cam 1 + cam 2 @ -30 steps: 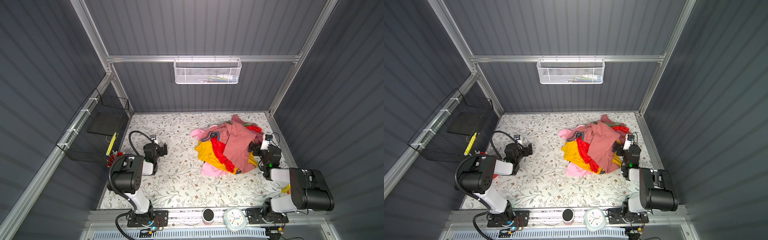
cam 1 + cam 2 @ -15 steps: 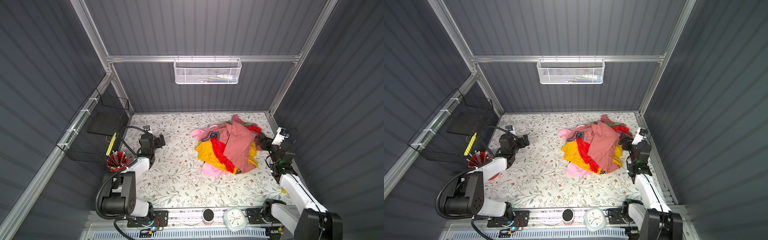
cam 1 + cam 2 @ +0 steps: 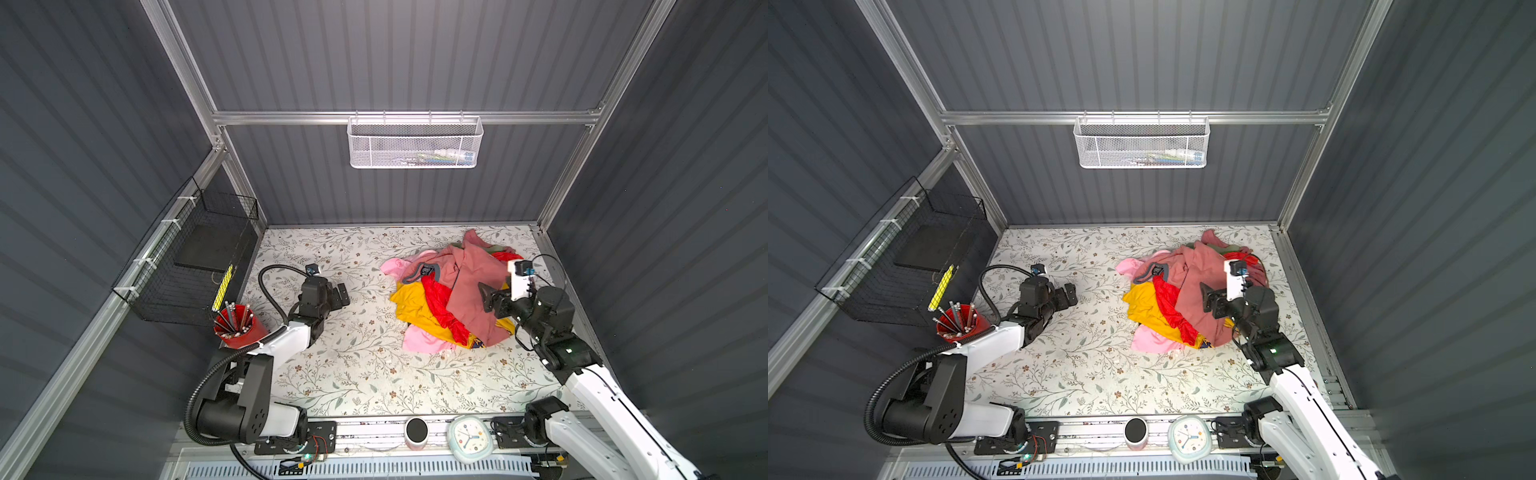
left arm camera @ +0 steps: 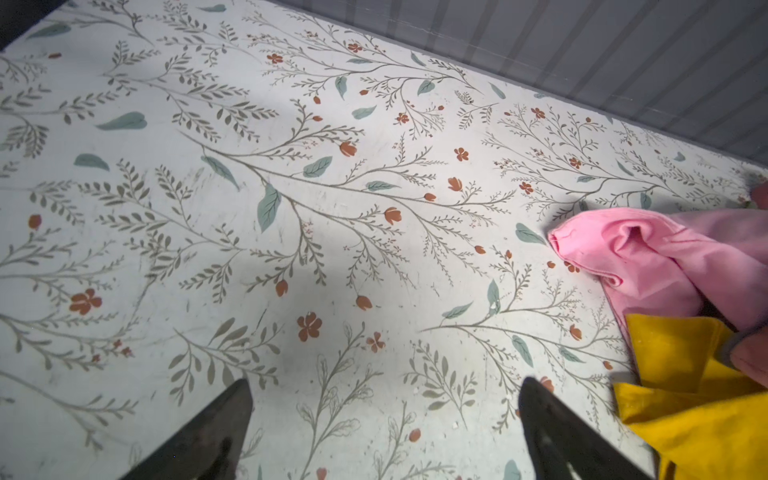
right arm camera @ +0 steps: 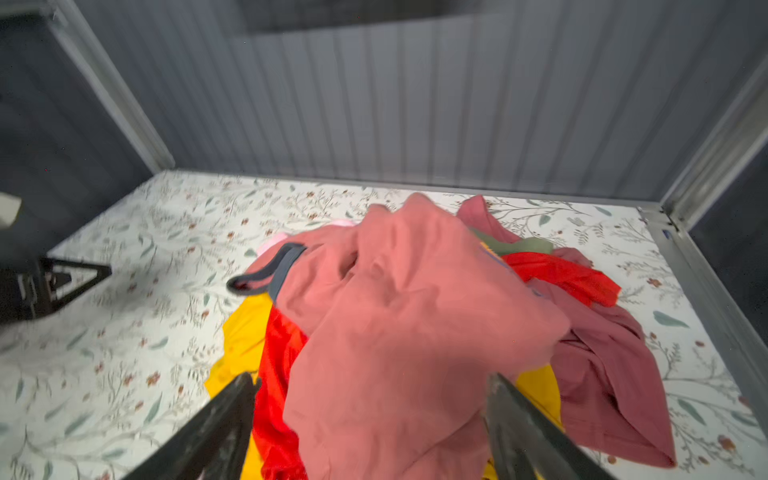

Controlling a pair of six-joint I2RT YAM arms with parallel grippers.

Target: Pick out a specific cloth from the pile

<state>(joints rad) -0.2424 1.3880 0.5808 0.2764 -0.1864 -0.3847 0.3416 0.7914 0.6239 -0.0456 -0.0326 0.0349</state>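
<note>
1. The desk (image 3: 353, 374) has a floral-print surface. It carries all items listed below.

2. The pile (image 3: 469, 291) lies on the far right part of the desk in both top views. Its top layer is a dusty rose garment (image 5: 395, 332), which covers most of the heap.

3. The cloth (image 3: 409, 297) is the mustard-yellow item. It lies low in the pile and touches the desk.
   - Its largest exposed area is on the left side of the pile (image 3: 1142, 299).
   - The rest runs under the dusty rose garment.
   - A narrow yellow strip shows again at the right edge.
   - A small dark blue print is visible at the near edge.

4. A shiny red cloth (image 3: 436, 299) crosses the yellow surface in a diagonal band. A light pink garment (image 3: 419, 338) protrudes at the near and far left corners of the pile.

5. The right pincer (image 3: 487, 300) is above the right side of the pile.
   - In the right wrist view (image 5: 374, 415) its fingers stand wide apart, with a fold of the dusty rose garment between them.
   - Nothing is clamped (that view is motion-blurred, so pad contact with the fabric cannot be confirmed).

6. The left pincer (image 3: 344, 294) is over bare desk to the left of the pile. In the left wrist view (image 4: 386, 415) it is fully spread and empty. The edge of the cloth (image 4: 685, 395) lies just beside one finger.
</note>
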